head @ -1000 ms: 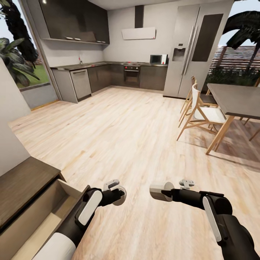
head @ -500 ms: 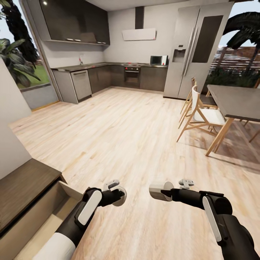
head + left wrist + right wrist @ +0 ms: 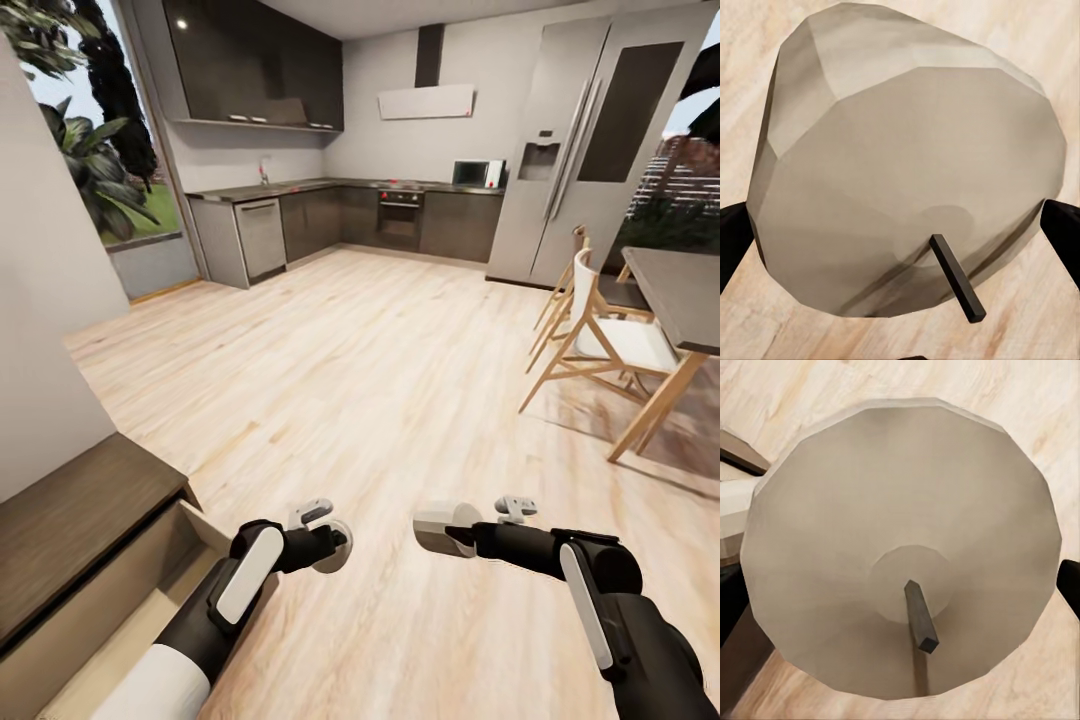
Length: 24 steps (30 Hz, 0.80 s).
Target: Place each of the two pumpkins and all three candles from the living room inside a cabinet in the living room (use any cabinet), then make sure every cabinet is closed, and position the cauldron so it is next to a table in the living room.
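**Two candles held above the floor, cabinet drawer open at lower left**

Left gripper (image 3: pixel 330 545) clamped on a pale candle (image 3: pixel 333 548), low in the frame just left of centre; seen close in the left wrist view as a lumpy off-white body (image 3: pixel 907 180) with a short dark wick, dark fingertips (image 3: pixel 733 244) at both sides. Right gripper (image 3: pixel 445 530) likewise closed around a second candle (image 3: pixel 436 528), low and just right of centre; round, flat-topped and wicked in the right wrist view (image 3: pixel 900 547). Both held over bare light wood floor (image 3: pixel 380 380), slightly apart. Cabinet (image 3: pixel 70 520) at lower left: dark-brown top, one drawer (image 3: pixel 120 620) pulled out, beige inside showing. Dining table (image 3: pixel 690 290) and chairs (image 3: pixel 600 335) at right edge. Dark kitchen units (image 3: pixel 340 215) and tall fridge (image 3: pixel 590 150) across the top.
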Available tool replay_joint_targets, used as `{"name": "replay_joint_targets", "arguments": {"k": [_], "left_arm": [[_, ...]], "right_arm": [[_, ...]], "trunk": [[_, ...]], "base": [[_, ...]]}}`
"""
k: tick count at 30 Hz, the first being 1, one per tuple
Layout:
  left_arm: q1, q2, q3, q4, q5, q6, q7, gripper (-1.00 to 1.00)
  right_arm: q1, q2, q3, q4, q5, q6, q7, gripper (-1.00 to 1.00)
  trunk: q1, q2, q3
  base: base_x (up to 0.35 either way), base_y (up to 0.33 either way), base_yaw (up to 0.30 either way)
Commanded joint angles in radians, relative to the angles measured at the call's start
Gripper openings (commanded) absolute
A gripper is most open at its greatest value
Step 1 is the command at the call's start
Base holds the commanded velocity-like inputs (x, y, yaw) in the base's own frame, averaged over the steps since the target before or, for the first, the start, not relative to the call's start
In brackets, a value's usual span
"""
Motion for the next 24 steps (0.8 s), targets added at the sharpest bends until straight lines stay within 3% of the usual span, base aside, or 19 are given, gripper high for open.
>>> {"name": "replay_joint_targets", "arguments": {"k": [1,13,24], "left_arm": [[-0.001,0.000,-0.001,-0.001,0.011,0.001,0.010,-1.00],[-0.001,0.000,-0.001,-0.001,0.011,0.001,0.010,-1.00],[0.001,0.001,0.004,-0.033,0.014,0.004,0.010,-1.00]], "right_arm": [[0.000,0.000,-0.001,0.000,-0.010,0.007,-0.001,-1.00],[0.000,0.000,-0.003,-0.005,-0.011,0.009,0.004,-1.00],[0.000,0.000,-0.001,-0.001,-0.010,0.008,-0.001,-1.00]], "trunk": [[0.000,0.000,0.000],[0.000,0.000,0.001],[0.000,0.000,0.008]], "base": [[0.200,-0.257,0.250],[0.193,-0.253,0.053],[0.084,-0.178,0.229]]}}
